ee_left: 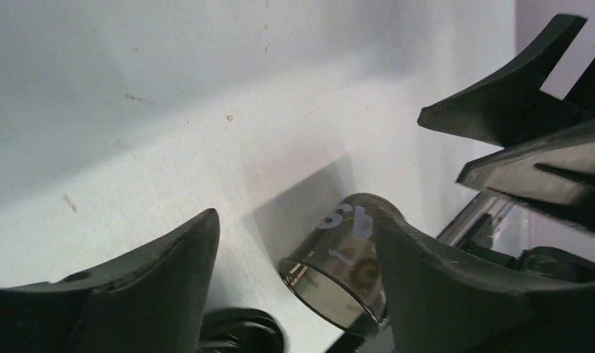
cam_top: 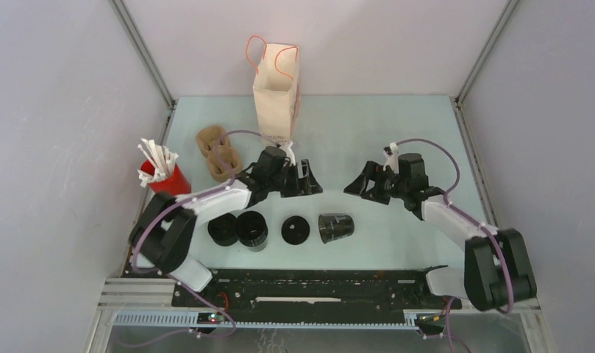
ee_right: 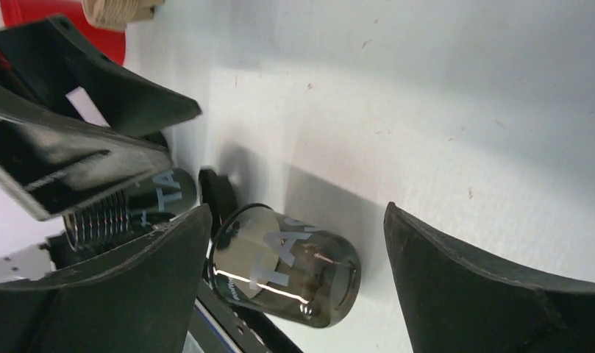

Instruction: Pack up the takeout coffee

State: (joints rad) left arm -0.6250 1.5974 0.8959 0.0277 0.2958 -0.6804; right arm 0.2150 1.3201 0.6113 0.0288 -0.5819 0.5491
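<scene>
Both arms reached toward the middle of the table (cam_top: 397, 132), their grippers facing each other with a gap between. The left gripper (cam_top: 307, 182) had its jaws spread wide with nothing in them. The right gripper (cam_top: 358, 185) was likewise released and empty.

Just nearer than that gap, a black coffee cup (cam_top: 336, 226) lay on its side on the table, lidless, its wider end toward the left, and neither gripper touched it. A loose black lid (cam_top: 296, 230) lay flat just left of it. Further left stood an upright black cup (cam_top: 251, 229), with a black round piece (cam_top: 223, 230) just beside it; whether that was a lid or a lidded cup could not be told.

A paper bag (cam_top: 276, 95) with orange handles stood upright at the far centre. A brown cup carrier (cam_top: 219, 153) lay to its near left, and a red cup (cam_top: 164, 175) holding white sticks stood at the left edge.
</scene>
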